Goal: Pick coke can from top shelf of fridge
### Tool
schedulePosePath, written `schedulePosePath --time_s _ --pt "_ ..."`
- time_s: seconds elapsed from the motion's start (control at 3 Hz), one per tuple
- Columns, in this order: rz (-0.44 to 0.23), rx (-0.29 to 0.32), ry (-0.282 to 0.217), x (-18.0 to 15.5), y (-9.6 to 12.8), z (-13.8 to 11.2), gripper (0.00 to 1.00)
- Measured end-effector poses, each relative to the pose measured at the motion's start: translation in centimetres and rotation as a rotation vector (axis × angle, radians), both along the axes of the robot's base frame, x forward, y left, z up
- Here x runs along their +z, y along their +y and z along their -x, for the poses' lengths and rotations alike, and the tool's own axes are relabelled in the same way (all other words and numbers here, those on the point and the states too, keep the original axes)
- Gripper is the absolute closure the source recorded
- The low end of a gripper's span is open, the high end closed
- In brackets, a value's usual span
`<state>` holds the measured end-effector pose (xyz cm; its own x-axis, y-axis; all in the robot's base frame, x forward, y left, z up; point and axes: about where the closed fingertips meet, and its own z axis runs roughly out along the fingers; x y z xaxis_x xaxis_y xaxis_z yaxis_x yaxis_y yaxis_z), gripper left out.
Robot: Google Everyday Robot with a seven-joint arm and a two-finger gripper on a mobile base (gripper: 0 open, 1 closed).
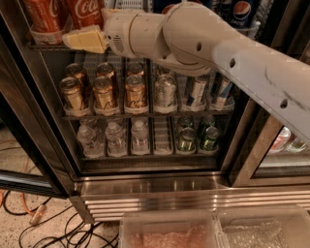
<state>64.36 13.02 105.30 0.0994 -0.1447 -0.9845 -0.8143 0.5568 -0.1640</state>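
Observation:
Two red coke cans stand at the left end of the top shelf [51, 47] of the fridge [145, 189]. One can [86, 10] is just above the gripper and the other [42, 13] is to its left in a clear cup. My gripper [83, 39], pale yellow, reaches in from the right on the white arm [203, 38]. It sits at the shelf's front edge, right below the nearer coke can. The arm hides the middle of the top shelf.
Blue Pepsi cans [240, 9] stand at the top right. The middle shelf holds gold-brown cans [104, 92] and silver cans [164, 92]. The bottom shelf holds water bottles [116, 138] and green cans [186, 138]. Clear bins [167, 232] sit at the front, and cables [29, 218] lie on the floor at the left.

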Motion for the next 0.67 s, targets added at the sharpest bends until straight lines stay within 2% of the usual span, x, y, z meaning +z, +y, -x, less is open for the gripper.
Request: schedulePosePath --time_s 0.33,0.67 --pt "-0.001 0.001 0.001 -0.04 0.01 -0.05 0.2" --pt "-0.003 0.011 0.001 -0.05 0.32 -0.46 0.3"
